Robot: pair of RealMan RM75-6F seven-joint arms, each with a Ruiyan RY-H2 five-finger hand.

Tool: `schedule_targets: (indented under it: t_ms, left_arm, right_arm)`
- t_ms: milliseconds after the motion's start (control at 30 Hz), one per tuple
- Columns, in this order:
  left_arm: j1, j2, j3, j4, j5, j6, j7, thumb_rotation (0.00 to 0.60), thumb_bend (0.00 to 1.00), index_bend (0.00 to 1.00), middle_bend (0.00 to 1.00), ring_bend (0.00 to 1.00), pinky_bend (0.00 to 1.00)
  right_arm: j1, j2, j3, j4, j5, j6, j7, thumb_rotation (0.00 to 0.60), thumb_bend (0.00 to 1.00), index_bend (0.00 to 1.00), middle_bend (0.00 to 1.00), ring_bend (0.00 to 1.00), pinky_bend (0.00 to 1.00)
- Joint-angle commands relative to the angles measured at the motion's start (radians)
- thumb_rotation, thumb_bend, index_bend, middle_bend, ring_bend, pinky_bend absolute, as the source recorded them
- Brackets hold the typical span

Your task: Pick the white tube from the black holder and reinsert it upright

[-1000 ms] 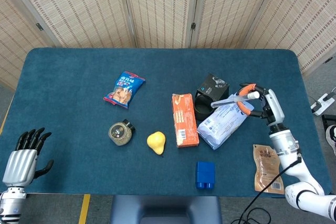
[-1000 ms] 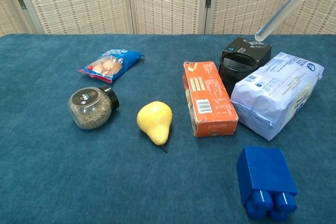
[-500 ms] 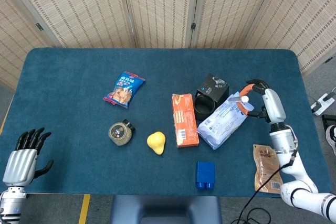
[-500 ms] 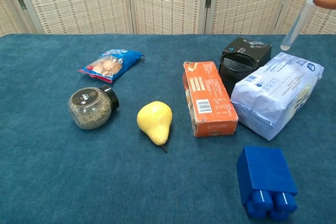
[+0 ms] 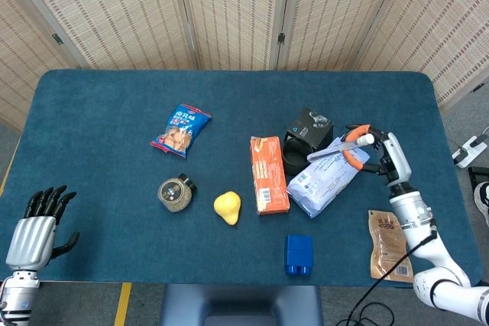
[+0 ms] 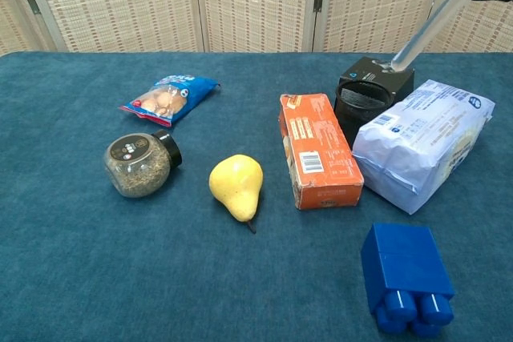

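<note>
The slim white tube point(image 6: 429, 26), gripped by the right hand point(image 5: 380, 156), has been swung back, tilted, in the air.

Black holder point(image 6: 370, 95), seemingly clear-white tube point(image 6: 429, 24)

Right hand point(image 5: 380, 154) raised on a roughly level forearm, fingers pinching the white tube point(image 5: 336, 148). Left hand point(image 5: 34, 230) idle, fingers spread, holding nothing.
</note>
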Motion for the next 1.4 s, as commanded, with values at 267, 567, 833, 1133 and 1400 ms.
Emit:
schedule_targets:
  t_ms: [267,567,833,1133,1400]
  left_arm:
    - [0.0,0.0,0.0,0.0,-0.003,0.001,0.002,0.6,0.32,0.2,0.11,0.06,0.09]
    - [-0.001,-0.001,-0.001,0.002,-0.009,-0.003,0.004,0.6,0.32,0.2,0.11,0.06,0.09]
    - [-0.004,-0.003,-0.001,0.003,-0.005,-0.003,0.002,0.6,0.32,0.2,0.11,0.06,0.09]
    - [-0.003,-0.002,0.001,0.003,-0.001,0.001,-0.001,0.6,0.32,0.2,0.11,0.06,0.09]
    - [-0.004,-0.003,0.001,0.005,-0.001,-0.001,-0.002,0.6,0.32,0.2,0.11,0.06,0.09]
  right_arm:
    - [0.015,-0.118,0.004,0.151,0.017,0.146,-0.491,0.6,0.45,0.64,0.46,0.21,0.15]
    - [0.031,-0.119,0.038,0.098,0.079,0.059,-0.349,0.6,0.45,0.64,0.46,0.21,0.16]
    - [-0.004,-0.029,0.042,-0.019,0.061,-0.071,0.044,0.6,0.45,0.64,0.46,0.21,0.16]
    - [-0.016,0.039,0.031,-0.03,-0.015,-0.151,0.362,0.6,0.45,0.64,0.46,0.21,0.16]
    - [0.013,-0.042,0.036,0.063,0.056,-0.037,-0.059,0.6,0.45,0.64,0.46,0.21,0.16]
